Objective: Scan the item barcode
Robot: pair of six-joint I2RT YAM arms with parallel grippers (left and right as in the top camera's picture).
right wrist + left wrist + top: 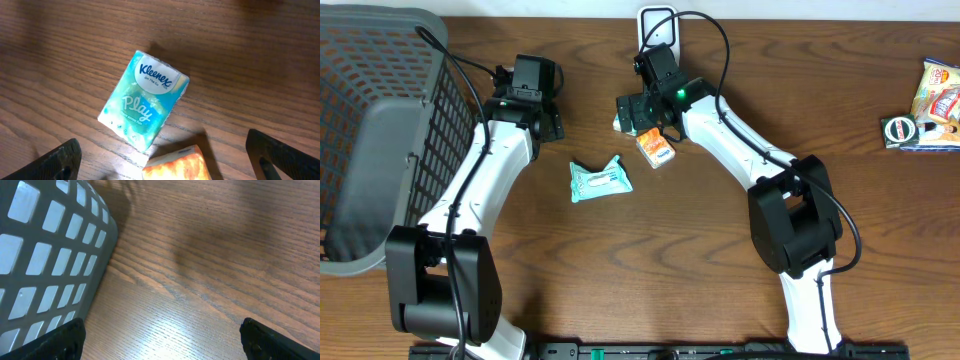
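R gripper [162,150]: jaws wide, nothing held, hovering over the Kleenex Play tissue pack [145,105]. Pack lies flat on the wood table [260,50], label side up, skewed vs the jaw line, centred ahead of the fingers, no contact. Orange packet [176,164] is just beside the pack's lower corner, touching or not I can't tell. Teal packet [600,181] is near the pack, on the arm-base side. White device [658,24] is beyond the pack at the far table edge, prob the scanner, not sure. L gripper [162,336] is also wide + empty, well apart from the pack, next to the grey basket [50,265]. Step imo: pre-grasp on the pack, pick not yet made. No barcode on the visible face, so prob underneath. Next move needs: wrist turned square to the pack's narrow sides, descend, close w/o catching the orange packet, then lift + turn the code side toward the scanner.
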